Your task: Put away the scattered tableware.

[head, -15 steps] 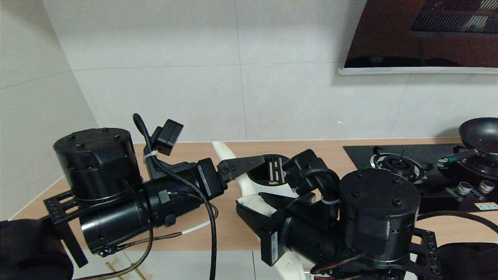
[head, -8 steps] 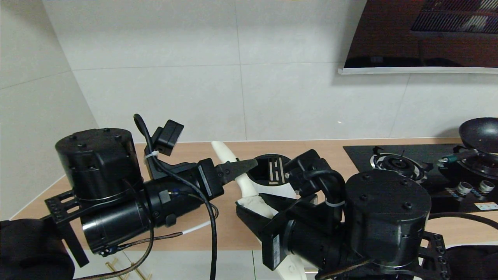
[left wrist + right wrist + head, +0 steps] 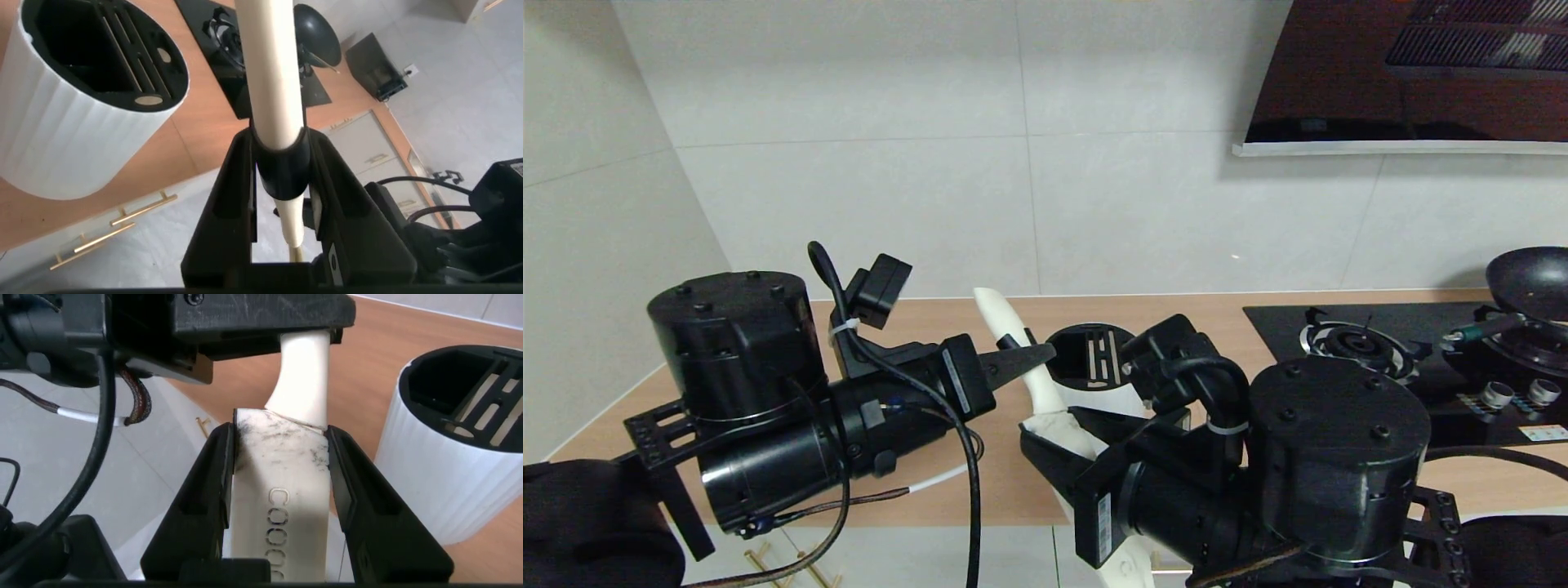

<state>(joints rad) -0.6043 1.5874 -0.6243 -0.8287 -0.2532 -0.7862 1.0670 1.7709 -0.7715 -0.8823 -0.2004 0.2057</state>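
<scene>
Head view, centre of frame: your left tool (image 3: 1031,357) is closed on the round cream handle of the white utensil (image 3: 995,310). In the left wrist view its fingers (image 3: 233,188) clamp the handle from both sides with no gap. Your right tool (image 3: 282,486) is closed on the flat, broader end of the same utensil, with one finger pressed against each edge of the flat part. That part carries black smudges. Both tools hold the utensil in the air. It is tilted, with the handle end rising toward the upper left of centre, over the front part of the wooden surface (image 3: 1217,309). The white ribbed holder (image 3: 1111,400), which has a black slotted insert, stands upright on the surface just right of the utensil and does not touch it. Right edge of frame: black hob (image 3: 1356,343) with a dark pan (image 3: 1531,282) on it. Upper right: dark hood (image 3: 1405,73).
</scene>
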